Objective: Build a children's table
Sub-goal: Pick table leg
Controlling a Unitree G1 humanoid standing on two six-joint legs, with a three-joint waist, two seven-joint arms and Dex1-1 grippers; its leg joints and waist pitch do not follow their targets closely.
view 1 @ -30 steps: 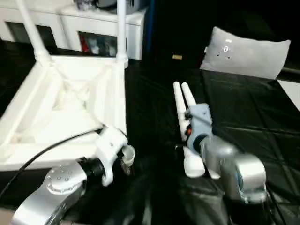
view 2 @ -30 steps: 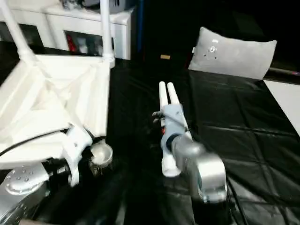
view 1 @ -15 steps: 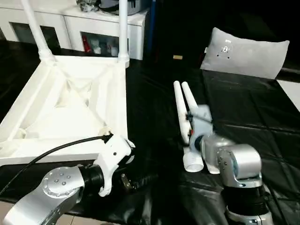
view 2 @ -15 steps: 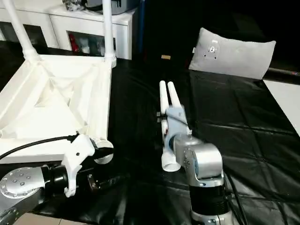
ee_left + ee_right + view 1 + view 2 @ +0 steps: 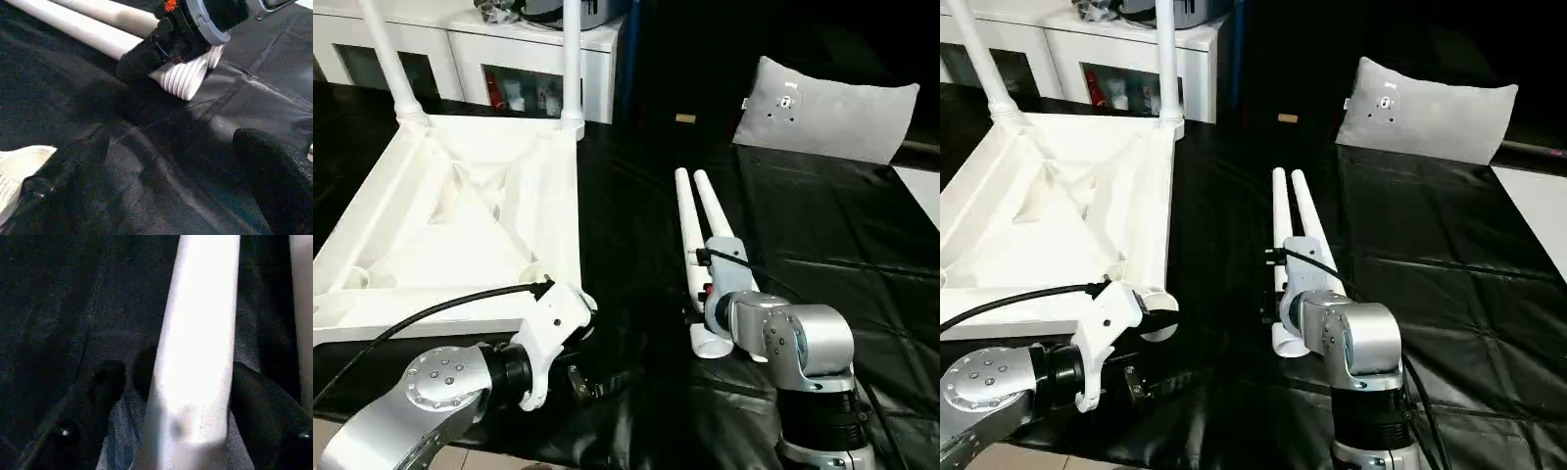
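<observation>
The children's table top (image 5: 460,215) lies upside down at the left, ribbed underside up. Two legs (image 5: 572,59) stand upright in its far corner sockets. Two loose legs (image 5: 685,225) lie side by side on the black cloth, threaded thick ends (image 5: 183,78) toward me. My right gripper (image 5: 697,289) is down over the left loose leg near its thick end. Its fingers (image 5: 107,382) straddle that leg (image 5: 195,357) and still stand open, with a gap on one side. My left gripper (image 5: 597,377) hovers open and empty above the cloth, beside the top's near right corner.
A white cabinet with shelves (image 5: 538,59) stands behind the table top. A grey cushion (image 5: 827,108) lies at the back right, and a flat white board (image 5: 922,191) shows at the right edge. Black cloth (image 5: 822,235) covers the work surface.
My right gripper has slid toward the thick end of the left loose leg and come down around it. My left gripper shifted a little way at about the same height above the cloth.
</observation>
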